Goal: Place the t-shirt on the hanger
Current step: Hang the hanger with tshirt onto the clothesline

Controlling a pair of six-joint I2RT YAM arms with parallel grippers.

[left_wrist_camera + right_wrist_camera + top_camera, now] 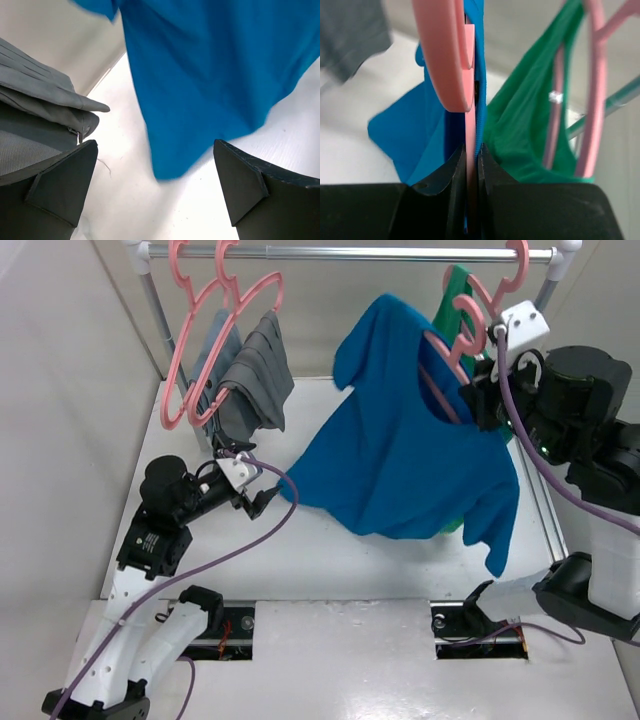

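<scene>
Blue t-shirt [400, 455] hangs at the far right on the pink hanger [445, 50], its hem trailing above the white counter [330, 560], with a green top [530, 125] just behind. Pinched nearly closed, the right tool [471, 155] grips the hanger's shoulder arm and the collar fabric. Near the shirt's left hem, the left tool [262, 498] gapes wide, holding nothing.

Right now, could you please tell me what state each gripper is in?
Left gripper: open, holding nothing.
Right gripper: shut on the hanger, which carries the t-shirt.
</scene>
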